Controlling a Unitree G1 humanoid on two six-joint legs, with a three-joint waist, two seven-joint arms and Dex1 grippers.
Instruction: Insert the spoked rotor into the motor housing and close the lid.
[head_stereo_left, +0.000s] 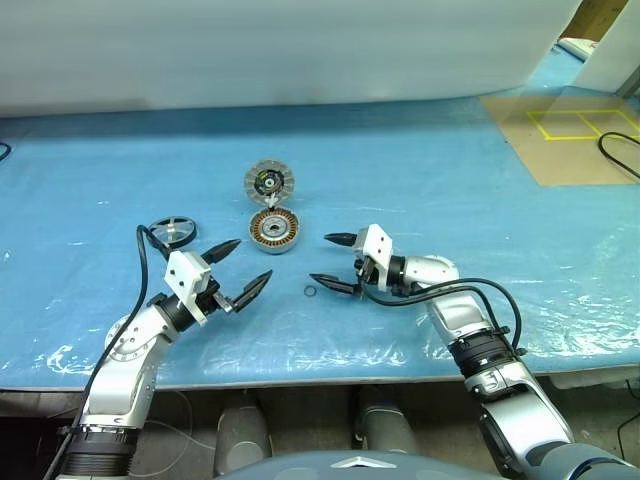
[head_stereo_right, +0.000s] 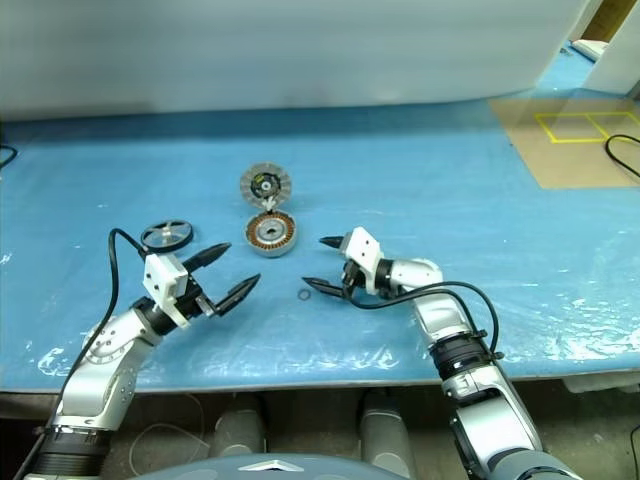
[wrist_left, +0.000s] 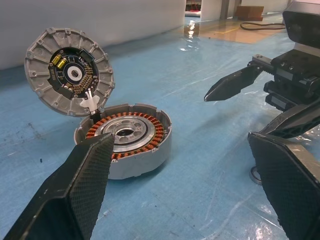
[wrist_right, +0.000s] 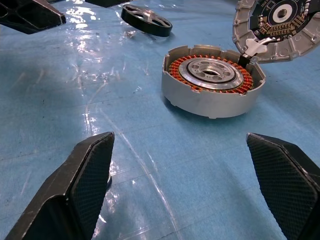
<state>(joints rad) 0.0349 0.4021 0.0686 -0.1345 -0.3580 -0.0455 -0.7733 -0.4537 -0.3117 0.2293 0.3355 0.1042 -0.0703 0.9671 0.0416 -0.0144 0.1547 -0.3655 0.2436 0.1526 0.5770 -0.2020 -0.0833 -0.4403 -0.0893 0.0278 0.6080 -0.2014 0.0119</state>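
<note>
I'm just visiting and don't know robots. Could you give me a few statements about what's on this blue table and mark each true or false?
1. The lid is closed over the motor housing. False: it stands open at the housing's far edge, its inner face showing.
2. The spoked rotor lies on the table, outside the housing. True.
3. The left gripper holds the rotor. False: its fingers are open and empty.
4. The right gripper is open with nothing between its fingers. True.
5. A small ring lies on the table near the right gripper. True.
</note>
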